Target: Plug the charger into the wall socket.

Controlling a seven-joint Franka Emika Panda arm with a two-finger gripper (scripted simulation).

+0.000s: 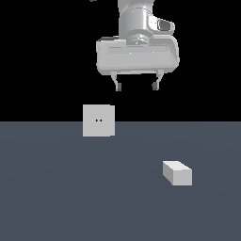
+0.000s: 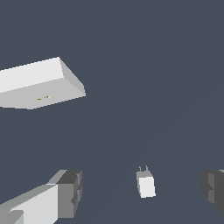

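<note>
The charger (image 1: 177,172) is a small light-grey block lying on the dark floor at the exterior view's right. In the wrist view the charger (image 2: 146,184) shows two thin prongs at one end and lies between my fingers, far below them. The wall socket (image 1: 98,120) is an upright light-grey square plate with two tiny yellowish holes, at the exterior view's left. It also shows in the wrist view (image 2: 41,85). My gripper (image 1: 136,86) hangs open and empty high above the floor, between socket and charger.
The dark grey floor (image 1: 70,188) stretches across the lower half of the exterior view, with black background behind. Nothing else stands on it.
</note>
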